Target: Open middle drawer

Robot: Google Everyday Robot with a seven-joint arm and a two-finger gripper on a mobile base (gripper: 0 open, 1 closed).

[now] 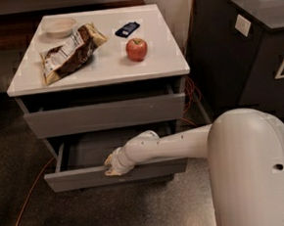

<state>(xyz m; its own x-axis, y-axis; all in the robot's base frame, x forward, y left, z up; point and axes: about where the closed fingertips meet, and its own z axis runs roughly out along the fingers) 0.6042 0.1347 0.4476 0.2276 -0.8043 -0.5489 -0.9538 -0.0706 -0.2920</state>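
The middle drawer [88,177] of the white-topped grey cabinet stands pulled out toward me, and its shallow grey inside [93,150] shows. My gripper [113,167] is at the top edge of this drawer's front panel, left of its middle, at the end of my white arm [174,144], which reaches in from the right. The drawer above it [105,115] sits slightly out. The drawer below is hidden under the open one.
On the cabinet top [104,64] lie a snack bag [68,54], a white bowl [59,27], a dark small packet [127,29] and a red apple [136,49]. A dark bin [245,48] stands to the right. Orange cable [26,202] runs over the floor.
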